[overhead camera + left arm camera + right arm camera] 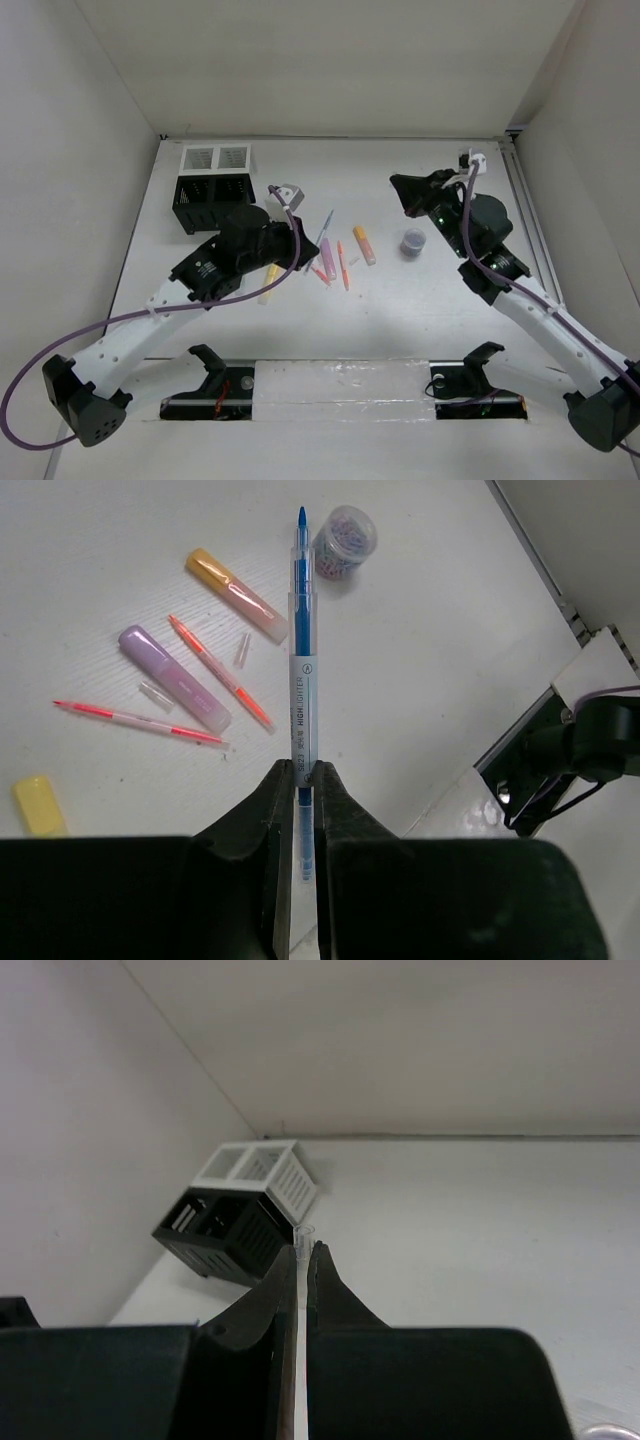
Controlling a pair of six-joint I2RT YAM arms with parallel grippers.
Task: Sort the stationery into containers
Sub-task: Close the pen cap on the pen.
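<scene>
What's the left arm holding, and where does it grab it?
A thin blue pen with a clear barrel, pinched between the left fingers near the end opposite its pointed blue tip.

Blue pen [302, 670] tight in the left pincer [301, 780], purple marker [175, 677] beyond

Blue pen [302, 660] held aloft; purple marker [175, 677] lies flat; black organiser [195, 213] adjoins white organiser [217, 157].

A: Where is open room?
B: Bare counter [330, 170] behind the pens [342, 265] and in front of them.
A: Obstacles?
B: Pens and small jar [413, 241] mid-counter; side wall [80, 200] crowds the black organiser [213, 203].
</scene>
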